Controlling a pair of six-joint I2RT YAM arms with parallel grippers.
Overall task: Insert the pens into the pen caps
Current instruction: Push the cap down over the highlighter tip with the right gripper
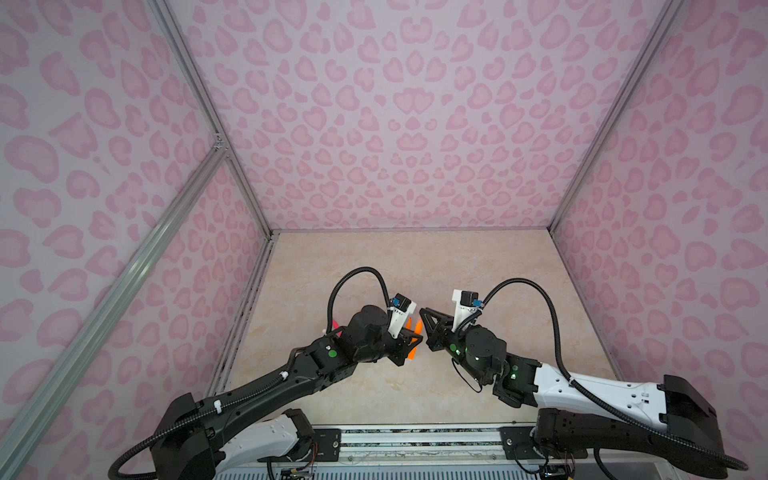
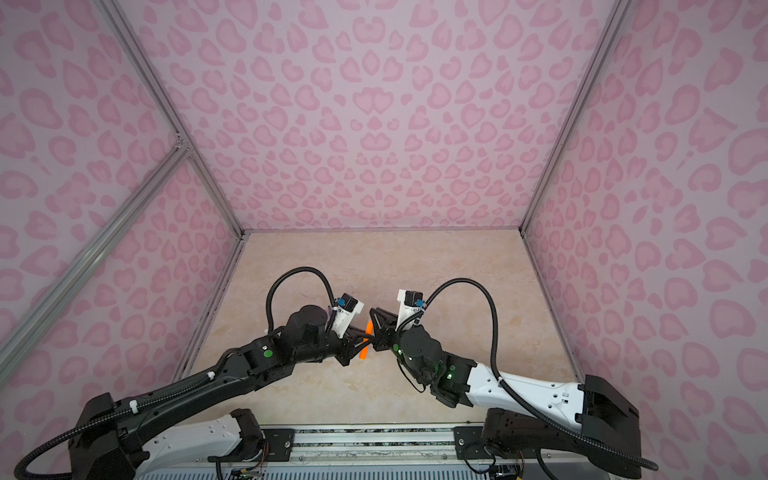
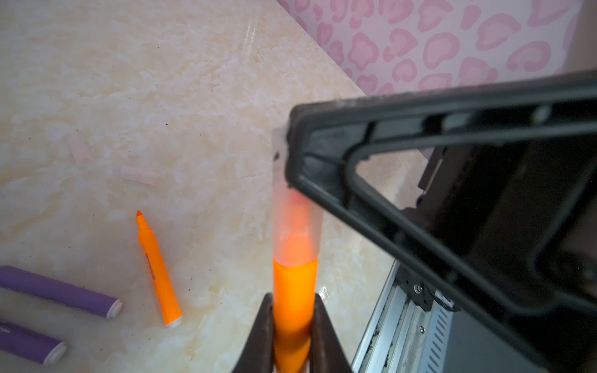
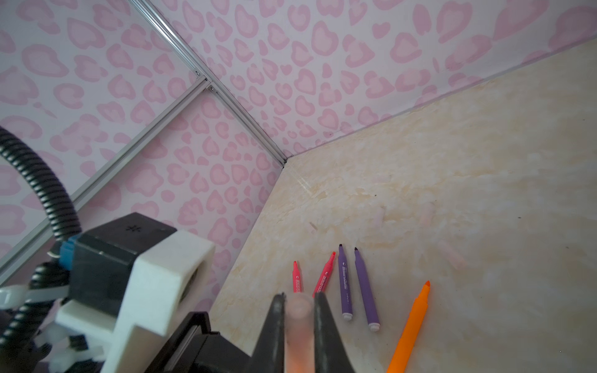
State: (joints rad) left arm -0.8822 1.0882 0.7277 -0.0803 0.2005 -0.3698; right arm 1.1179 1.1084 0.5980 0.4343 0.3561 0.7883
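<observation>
My left gripper point(image 3: 293, 300) is shut on an orange pen point(image 3: 293, 287), seen in a top view as an orange bar point(image 2: 363, 352). The pen's pointed end sits inside a clear pen cap point(image 3: 295, 226). My right gripper point(image 4: 299, 298) is shut on that cap point(image 4: 298, 332). The two grippers meet tip to tip at mid table point(image 1: 419, 337). On the surface lie another orange pen point(image 4: 412, 326), two purple pens point(image 4: 345, 284) point(image 4: 365, 290) and two pink-red pens point(image 4: 295, 276) point(image 4: 324, 274). Loose clear caps point(image 3: 79, 149) point(image 3: 139, 175) lie beyond them, faint against the beige.
Pink patterned walls point(image 1: 395, 124) close in the beige tabletop point(image 1: 478, 257) on three sides. A metal rail point(image 1: 415, 440) runs along the near edge between the arm bases. The left arm hides most of the loose pens in both top views.
</observation>
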